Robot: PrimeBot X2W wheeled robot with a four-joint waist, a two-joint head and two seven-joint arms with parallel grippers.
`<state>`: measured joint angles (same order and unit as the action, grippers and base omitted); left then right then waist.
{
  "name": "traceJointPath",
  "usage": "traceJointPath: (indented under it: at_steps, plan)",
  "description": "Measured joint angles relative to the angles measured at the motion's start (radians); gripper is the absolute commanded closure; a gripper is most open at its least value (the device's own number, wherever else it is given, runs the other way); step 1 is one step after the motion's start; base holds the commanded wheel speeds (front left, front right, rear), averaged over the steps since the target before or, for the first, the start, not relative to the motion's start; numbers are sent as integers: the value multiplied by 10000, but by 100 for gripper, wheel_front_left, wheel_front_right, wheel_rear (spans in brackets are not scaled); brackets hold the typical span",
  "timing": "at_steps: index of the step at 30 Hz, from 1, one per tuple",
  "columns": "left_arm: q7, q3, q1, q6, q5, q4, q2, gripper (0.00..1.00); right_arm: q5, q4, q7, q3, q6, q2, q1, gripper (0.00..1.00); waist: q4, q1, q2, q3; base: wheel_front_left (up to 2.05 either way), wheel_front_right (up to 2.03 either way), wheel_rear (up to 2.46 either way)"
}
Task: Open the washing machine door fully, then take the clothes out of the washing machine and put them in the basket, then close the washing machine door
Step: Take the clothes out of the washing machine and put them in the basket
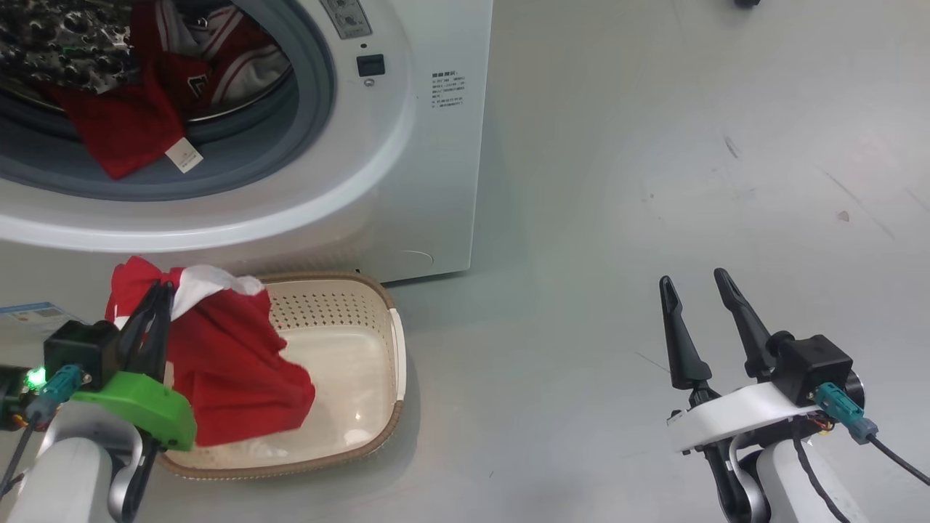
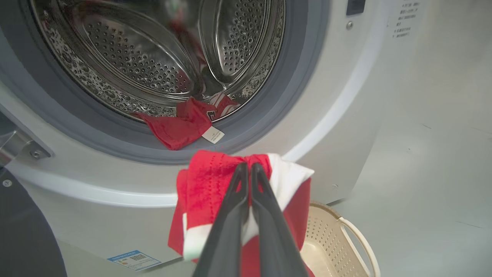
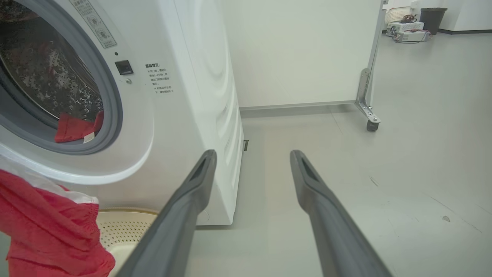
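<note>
Red fabric with white trim, one piece of the clothes (image 1: 232, 363), is hanging from the left gripper (image 1: 156, 301). Its two dark fingers are pinching tight on a bunched fold near the top of the cloth. The high grip is letting the loose cloth drape downward over the left part of the basket (image 1: 330, 312). Whether the hem is touching the tub's floor cannot be told.

The basket is sitting on the grey floor just in front of the washing machine (image 1: 436, 145), seemingly placed there to keep each carry short. The right gripper (image 1: 692, 282) is hovering over bare floor well apart from the basket. Its fingers are standing spread wide and holding nothing, apparently waiting out of the way.

A second red piece (image 1: 127, 131) is lying at the mouth of the steel drum (image 2: 127, 65), one corner and its white tag (image 1: 183, 155) spilling onto the grey gasket (image 1: 240, 156). A dark curved shape beside a metal hinge (image 2: 17, 144) is probably the washing machine door (image 2: 23, 231), swung open. The unloading is looking partly done, and the next move is likely calling for a release over the basket.
</note>
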<state>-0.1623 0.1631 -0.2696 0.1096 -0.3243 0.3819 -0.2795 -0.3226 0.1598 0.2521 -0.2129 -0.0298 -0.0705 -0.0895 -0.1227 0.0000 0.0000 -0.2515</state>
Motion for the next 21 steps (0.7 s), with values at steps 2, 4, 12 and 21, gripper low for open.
traceJointPath:
  at_steps: [2, 4, 12, 21]
  plan:
    - [61, 29, -15, 0, 12, 102, -44, 100, 17, -48, 0, -81, 0, 8, -105, 0, -89, 0, 0, -140, 0, 0, 0]
    - [132, 52, -29, 6, 25, 249, -94, 100, 52, -73, 0, -150, 0, 38, -168, 0, -191, 0, 0, -283, 0, 0, 0]
    - [387, 123, -79, 13, 36, 957, -188, 100, 75, -163, 0, -176, 0, 81, -324, 0, -604, 0, 0, -764, 0, 0, 0]
    - [838, 330, -382, 25, 33, 1743, -205, 100, 73, -276, 0, -257, 17, 142, -552, 0, -1147, 0, 0, -1413, 0, 0, 0]
